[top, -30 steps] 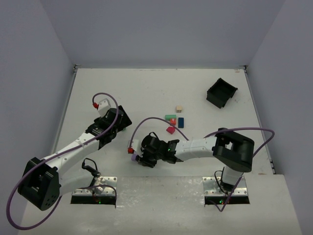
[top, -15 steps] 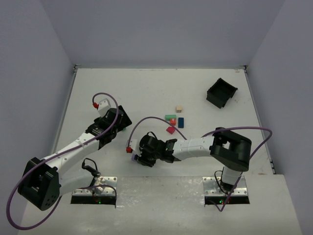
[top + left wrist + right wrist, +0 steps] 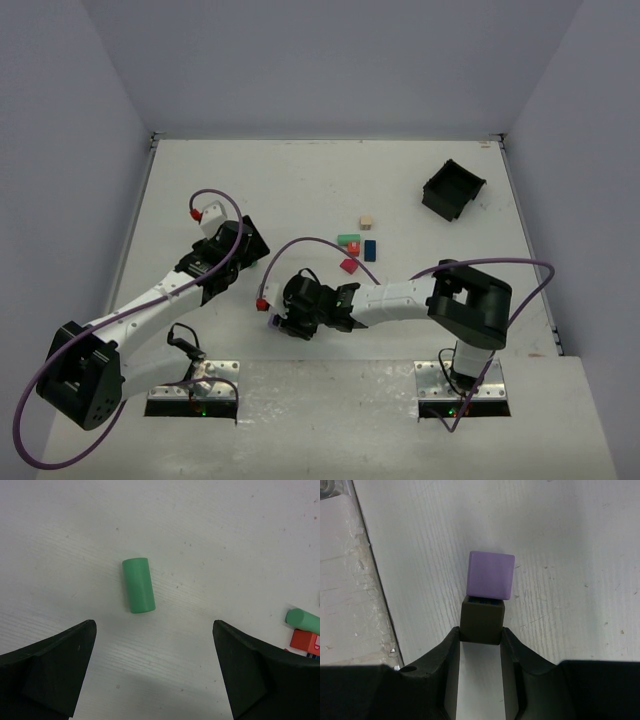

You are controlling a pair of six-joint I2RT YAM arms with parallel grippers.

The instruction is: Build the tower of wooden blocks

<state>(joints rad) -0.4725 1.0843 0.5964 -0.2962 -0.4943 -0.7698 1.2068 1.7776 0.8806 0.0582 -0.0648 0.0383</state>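
Note:
My right gripper (image 3: 480, 630) is shut on a small block (image 3: 481, 622) that looks dark in shadow, with a blue edge showing. That block touches a purple cube (image 3: 491, 574) on the table near the front edge; the purple cube (image 3: 273, 322) also shows in the top view. My left gripper (image 3: 154, 624) hangs open above a green cylinder (image 3: 138, 585) lying flat. A tan block (image 3: 367, 221), green block (image 3: 348, 240), red block (image 3: 353, 248), blue block (image 3: 370, 249) and magenta block (image 3: 348, 266) sit grouped mid-table. Whether any are stacked as a tower I cannot tell.
A square black bin (image 3: 452, 189) stands at the back right. In the left wrist view a second green cylinder (image 3: 302, 620) and a red block (image 3: 306, 640) lie at the right edge. The white strip of the table's front edge (image 3: 340, 580) runs beside the purple cube.
The right wrist has shifted slightly left with its block still held. The left arm has not moved.

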